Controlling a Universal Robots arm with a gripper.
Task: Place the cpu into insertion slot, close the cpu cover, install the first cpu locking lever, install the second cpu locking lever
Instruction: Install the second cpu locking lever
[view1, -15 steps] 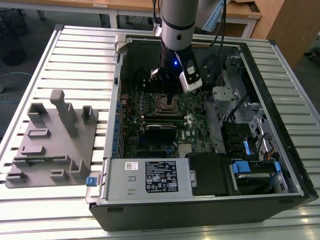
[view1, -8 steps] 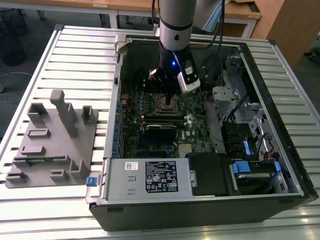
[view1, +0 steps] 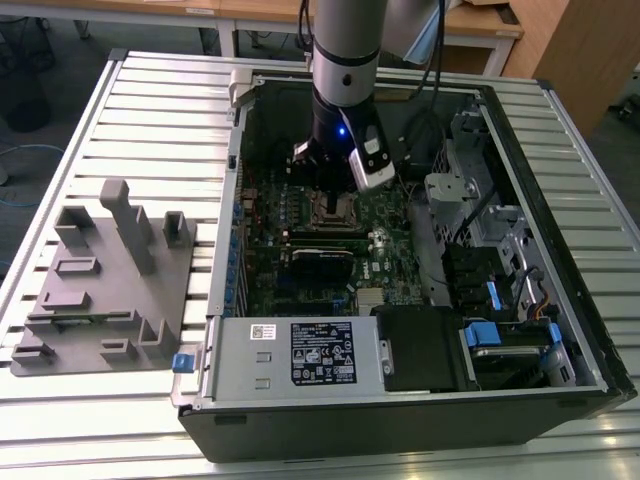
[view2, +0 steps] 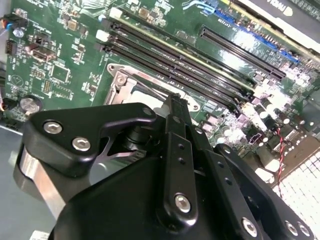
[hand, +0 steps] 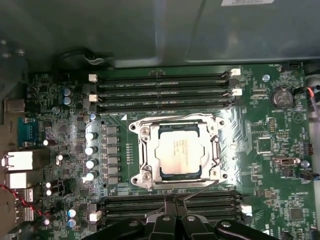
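The cpu (hand: 180, 150), a square chip with a dull silver top, lies flat in the socket on the green motherboard (hand: 280, 170). The cpu cover (hand: 144, 160), a silvery frame with a square window, lies down around it. A thin metal locking lever (hand: 200, 189) runs slanted along the socket's edge beside the memory slots. My gripper (hand: 170, 201) is shut, its black fingertips together right at this lever, just off the socket's edge. In the second wrist view the gripper (view2: 173, 100) points at the socket frame (view2: 122, 82). In the exterior view the gripper (view1: 330, 190) hangs over the socket (view1: 330, 212) inside the open computer case.
Black memory slots (hand: 165, 90) flank the socket on two sides. A silver power-supply box (view1: 300, 355) fills the case's near end. A drive cage and cables (view1: 480, 250) stand at the exterior view's right. A grey fixture plate (view1: 100, 290) lies on the slatted table at the left.
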